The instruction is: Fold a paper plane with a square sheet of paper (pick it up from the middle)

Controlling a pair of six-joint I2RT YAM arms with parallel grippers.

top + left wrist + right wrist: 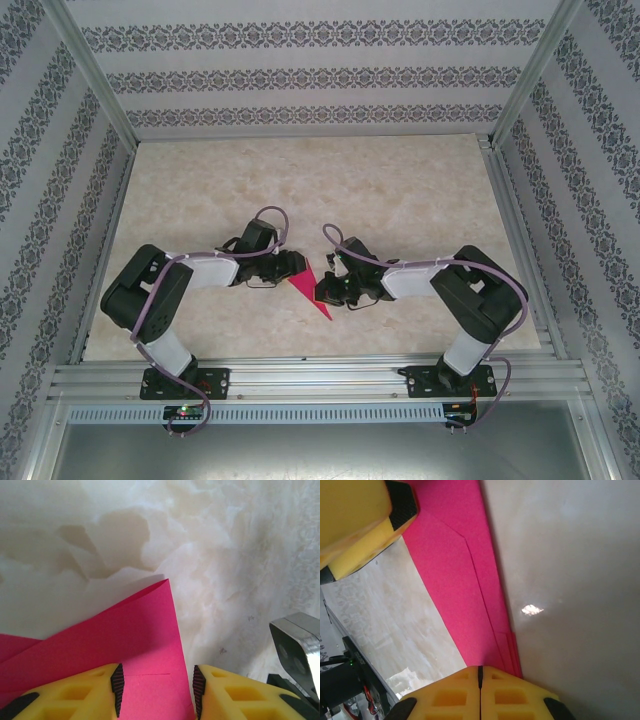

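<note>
**Two arms meeting over a folded pink sheet at the table's near centre**

The marble-patterned table (300, 180) fills an enclosure of patterned walls (300, 80) and aluminium rails (320, 378). From the near edge, the left arm (160, 290) and the right arm (470, 295) bend inward, so that their wrists face each other near the middle of the table.

Between them lies the pink paper (312, 291). From above it is a narrow triangle, its sharp tip pointing toward the near edge and slightly right. It lies flat on the table and is folded into layers. The left wrist camera shows one flap lying over another, with a corner raised a little off the surface. The right wrist camera shows a long crease and several stacked edges along one side.

The left gripper (293, 266) sits at the paper's left side. Its yellow fingers (75, 700) are spread apart, with paper lying in the gap between the black pads (117, 682); nothing is clamped.

The right gripper (338, 288) sits at the paper's right side with its jaws pressed together. The layered end of the paper runs up to its fingertips (500, 690). It is not possible to tell whether the paper is pinched there.
</note>
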